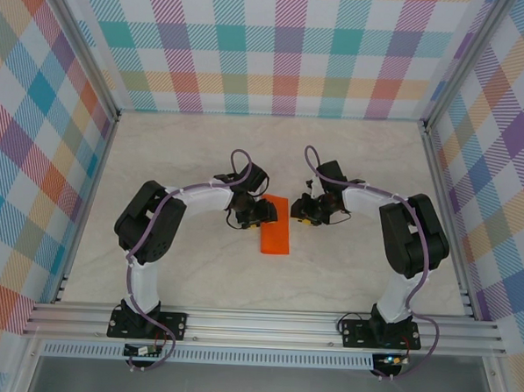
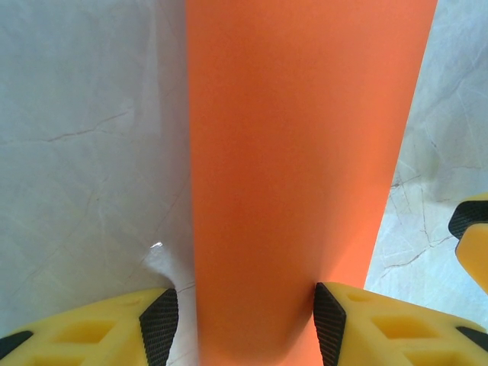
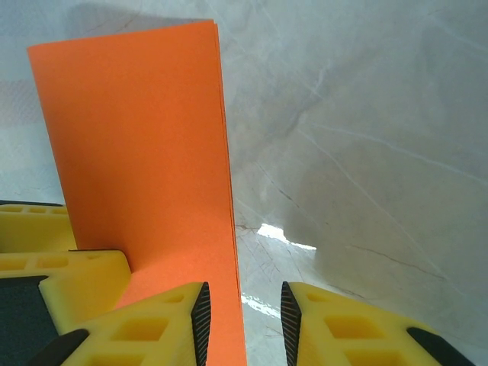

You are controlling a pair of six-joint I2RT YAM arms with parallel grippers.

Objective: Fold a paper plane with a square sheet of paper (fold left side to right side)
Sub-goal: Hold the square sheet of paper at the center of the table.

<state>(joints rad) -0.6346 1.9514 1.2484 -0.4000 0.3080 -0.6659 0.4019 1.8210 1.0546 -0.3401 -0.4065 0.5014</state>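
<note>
Paper (image 1: 276, 226), a narrow orange folded strip, lies flat on the table (image 1: 202, 158), long axis running away from our bases. Our left gripper (image 2: 244, 320) straddles its left edge, jaws apart, gripping nothing; our right gripper (image 3: 242, 313), part-open, has the layered edge just inside its jaws.

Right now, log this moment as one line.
paper: orange sheet folded in half, flat on table | left claw: open, straddling its left edge | right claw: open at its edge

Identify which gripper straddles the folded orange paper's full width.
Neither gripper: the left one has only the folded orange paper's left part between its fingers. The right gripper has just the paper's long edge in its gap.
</note>
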